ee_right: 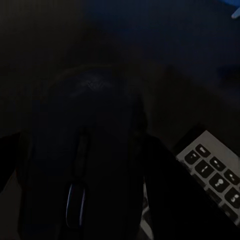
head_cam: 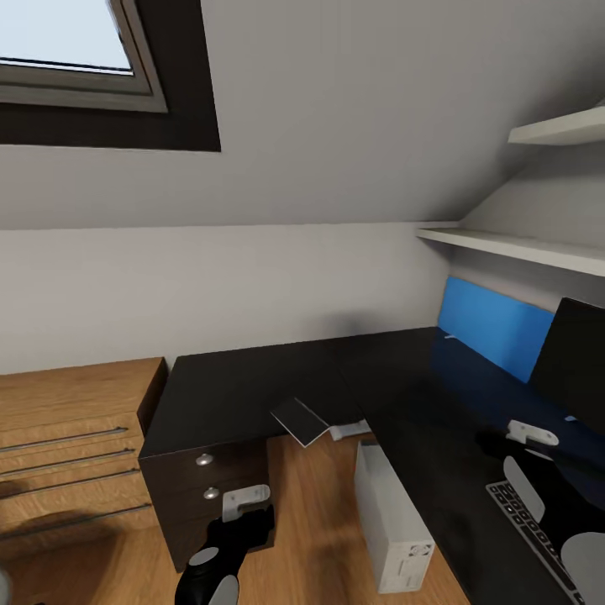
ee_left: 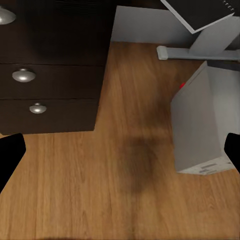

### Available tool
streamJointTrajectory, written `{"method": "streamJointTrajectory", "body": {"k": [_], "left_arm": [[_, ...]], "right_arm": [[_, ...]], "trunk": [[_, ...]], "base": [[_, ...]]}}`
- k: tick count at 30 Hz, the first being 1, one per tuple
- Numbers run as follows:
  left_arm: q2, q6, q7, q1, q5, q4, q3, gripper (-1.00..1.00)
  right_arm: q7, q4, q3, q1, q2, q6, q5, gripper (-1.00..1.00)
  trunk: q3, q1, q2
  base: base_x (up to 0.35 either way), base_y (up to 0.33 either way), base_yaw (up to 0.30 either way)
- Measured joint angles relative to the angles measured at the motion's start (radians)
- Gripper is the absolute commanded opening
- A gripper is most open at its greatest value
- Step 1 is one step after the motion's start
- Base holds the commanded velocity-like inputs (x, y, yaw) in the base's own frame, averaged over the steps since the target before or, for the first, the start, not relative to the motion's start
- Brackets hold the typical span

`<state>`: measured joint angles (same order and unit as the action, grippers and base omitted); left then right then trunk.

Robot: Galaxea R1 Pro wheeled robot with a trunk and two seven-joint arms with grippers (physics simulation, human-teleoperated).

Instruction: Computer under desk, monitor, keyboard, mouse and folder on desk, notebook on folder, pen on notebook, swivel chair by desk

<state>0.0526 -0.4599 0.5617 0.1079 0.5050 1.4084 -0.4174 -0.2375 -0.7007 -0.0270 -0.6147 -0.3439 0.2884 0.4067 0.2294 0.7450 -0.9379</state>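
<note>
The desk [head_cam: 277,378] runs in an L, its inner edge over bare floor [ee_left: 100,180] between the drawers [ee_left: 50,80] and the computer [head_cam: 391,525]. At 4 o'clock the right gripper [head_cam: 496,441] clasps the mouse [ee_right: 85,160] above the desk, beside the keyboard [head_cam: 538,538]. The left gripper [ee_left: 120,160] hangs wide open over the floor.

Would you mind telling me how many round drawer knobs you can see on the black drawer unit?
3, in the left wrist view: a top knob, a middle knob and a bottom knob, stacked down the black drawer unit. The head view shows two of them; the left arm may hide the third.
</note>
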Motion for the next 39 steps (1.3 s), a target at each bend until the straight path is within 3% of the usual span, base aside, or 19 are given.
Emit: {"method": "streamJointTrajectory", "body": {"k": [13, 22, 23, 24, 26, 33, 36, 39], "left_arm": [[0.001, -0.002, -0.001, 0.0, 0.0, -0.001, -0.001, 1.0], [0.001, -0.002, -0.004, 0.0, 0.0, -0.004, -0.003, 1.0], [0.001, -0.001, -0.005, 0.0, 0.0, -0.005, -0.008, 1.0], [0.001, -0.001, -0.005, 0.0, 0.001, -0.005, -0.04, 1.0], [0.0, -0.001, -0.004, 0.0, 0.0, -0.005, -0.053, 1.0], [0.0, -0.002, -0.003, 0.0, 0.0, -0.002, -0.069, 1.0], [0.001, -0.002, -0.003, 0.0, 0.001, 0.012, -0.069, 1.0], [0.0, -0.002, -0.002, 0.0, 0.023, 0.032, -0.069, 1.0]], "right_arm": [[0.004, -0.006, 0.001, 0.0, 0.002, 0.017, 0.001, -1.0], [0.002, -0.006, 0.0, 0.0, 0.001, 0.013, 0.0, -1.0], [0.003, -0.006, 0.0, 0.0, 0.001, 0.012, 0.0, -1.0], [0.002, -0.005, 0.001, 0.0, 0.001, 0.013, -0.001, -1.0], [0.001, -0.004, 0.001, 0.0, 0.001, 0.014, -0.001, -1.0], [-0.001, 0.012, -0.001, -0.008, -0.002, 0.017, -0.003, -1.0], [-0.001, 0.068, -0.002, -0.031, -0.002, 0.02, -0.011, -1.0], [-0.001, 0.147, -0.002, -0.076, -0.002, 0.014, -0.045, -1.0]], "trunk": [[0.0, 0.0, 0.0], [0.0, 0.0, 0.0], [0.0, 0.0, 0.0], [0.0, 0.0, 0.0], [0.0, 0.0, 0.0], [0.0, 0.0, 0.0], [0.0, 0.0, 0.0], [0.003, 0.004, -0.007]], "base": [[0.0, 0.0, 0.0], [0.236, -0.006, 0.0], [0.166, -0.051, 0.0], [0.133, -0.041, 0.0], [0.07, -0.021, 0.0], [0.02, -0.006, 0.0], [0.003, -0.001, 0.0], [0.0, 0.0, 0.0]]}}
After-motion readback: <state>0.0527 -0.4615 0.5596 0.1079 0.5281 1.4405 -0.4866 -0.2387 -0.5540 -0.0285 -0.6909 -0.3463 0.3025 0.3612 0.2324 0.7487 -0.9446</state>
